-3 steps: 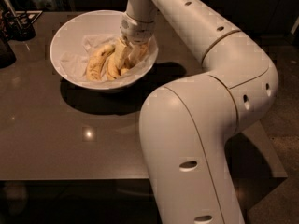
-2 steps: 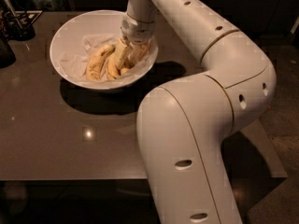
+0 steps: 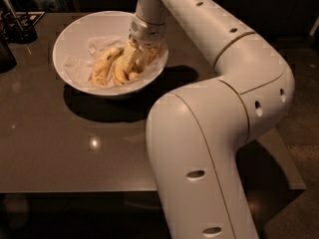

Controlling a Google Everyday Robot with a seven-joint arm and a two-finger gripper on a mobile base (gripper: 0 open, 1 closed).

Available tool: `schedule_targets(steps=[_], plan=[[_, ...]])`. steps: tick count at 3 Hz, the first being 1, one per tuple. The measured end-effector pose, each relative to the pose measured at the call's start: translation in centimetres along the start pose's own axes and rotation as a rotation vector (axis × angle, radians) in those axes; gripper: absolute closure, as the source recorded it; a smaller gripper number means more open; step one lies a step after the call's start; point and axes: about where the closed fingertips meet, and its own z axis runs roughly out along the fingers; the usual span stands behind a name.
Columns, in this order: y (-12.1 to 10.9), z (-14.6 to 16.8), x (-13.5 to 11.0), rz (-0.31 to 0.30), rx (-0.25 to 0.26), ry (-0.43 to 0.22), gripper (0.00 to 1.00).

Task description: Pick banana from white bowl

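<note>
The white bowl [image 3: 70, 39] stands at the back left of the dark table, lined with white paper. Several bananas lie in it. A fatter brown-speckled banana [image 3: 103, 66] lies on the left. A paler, smoother curved banana [image 3: 122, 66] lies next to it, towards the middle. My gripper [image 3: 141, 54] reaches down from above into the right side of the bowl. It sits low among the bananas, right against the pale one, and hides whatever lies under it.
My arm's large white links [image 3: 209, 133] fill the right and front of the view, over the table [image 3: 60, 148]. A dark holder with utensils [image 3: 17, 26] stands at the table's far left corner. The table's front edge runs below the arm.
The gripper stays down in the bowl at the same spot. The near arm links have shifted slightly left. The bowl and bananas have not moved.
</note>
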Motion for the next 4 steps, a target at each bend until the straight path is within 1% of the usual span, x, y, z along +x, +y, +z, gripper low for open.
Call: schedule_targets(steps=[1,2,3,4], plan=[[0.0,0.0,0.0,0.0,0.0,0.0,1.0],[0.5,-2.6,0.0,-0.028,-0.011,-0.083,1.0],[1.1,-5.4,0.7,-0.057,-0.013,-0.144,1.0],[2.2,-7.5,1.2,-0.121,-0.018,-0.179,1.0]])
